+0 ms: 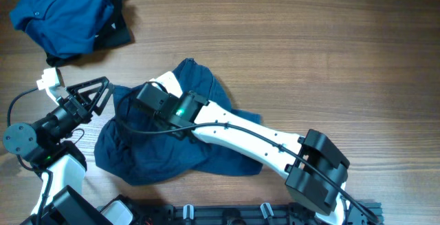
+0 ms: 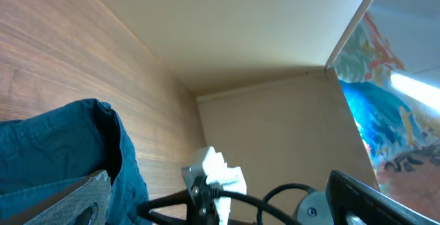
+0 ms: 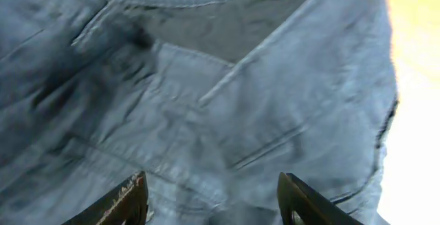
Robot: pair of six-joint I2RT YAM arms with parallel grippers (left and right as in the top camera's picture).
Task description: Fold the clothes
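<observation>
at the far left top of the bench [image 1: 309,46], a brighter blue shirt [image 1: 58,12] lies crumpled in the corner on top of a darker garment [image 1: 120,32], both well apart from the arms. below them the left gripper [image 1: 102,95] sits high over the wood with its jaws spread wide, holding nothing, their tips just beside the left edge of the navy shorts [image 1: 158,149]. the left wrist view shows that edge as a rumpled blue fold at lower left, with bare wood behind it and a white fitting [image 2: 214,171] with a black cable in front. the shorts lie bunched in the middle of the bench near its front edge, 1 lobe pushed up toward the centre and the rest spread wide and wrinkled to the lower left. the right gripper [image 3: 213,204] is over the upper left part of the shorts, jaws partly spread, its 2 fingers [image 3: 127,201] standing apart above seamed, creased cloth; i cannot tell whether the tips touch the fabric. the right arm [image 1: 240,135], white with a black cable, runs across the shorts from the lower right.
</observation>
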